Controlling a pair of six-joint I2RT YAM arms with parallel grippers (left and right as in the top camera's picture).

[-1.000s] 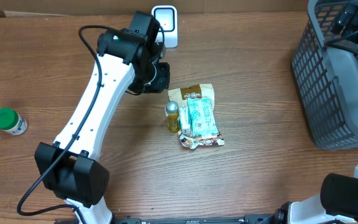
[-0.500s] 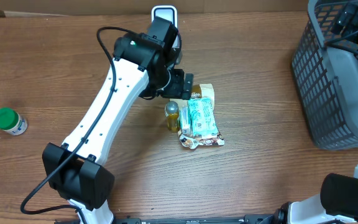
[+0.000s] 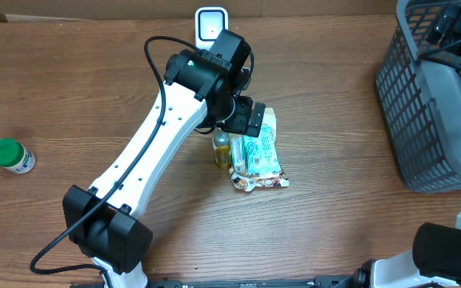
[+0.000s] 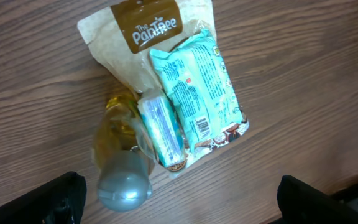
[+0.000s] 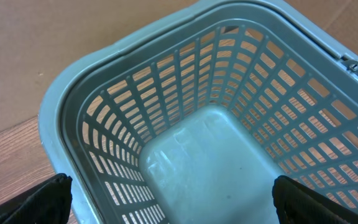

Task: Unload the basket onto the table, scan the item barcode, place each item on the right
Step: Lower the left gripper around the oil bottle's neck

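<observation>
A small pile of items lies mid-table: a brown pouch [image 3: 267, 120] [image 4: 143, 38], a large teal packet [image 4: 194, 81] with a barcode [image 4: 202, 128] facing up, a smaller teal packet [image 4: 160, 127], and a yellow bottle [image 3: 221, 149] with a grey cap [image 4: 125, 182]. My left gripper [image 3: 245, 117] [image 4: 182, 208] hovers over the pile's far end, open and holding nothing, with one dark finger [image 4: 64, 199] showing at each lower corner. The white scanner [image 3: 211, 24] stands at the table's far edge behind it. My right gripper [image 5: 173, 205] is open and empty above the basket.
A grey slatted basket [image 3: 426, 104] [image 5: 61, 118] stands at the right edge with nothing showing inside. A green-capped white jar [image 3: 13, 156] lies at the far left. The left arm's white links run from the near-left side to the pile.
The left arm swung right, from beside the scanner to over the pile, and its gripper went from shut to open. The right arm stayed still.
</observation>
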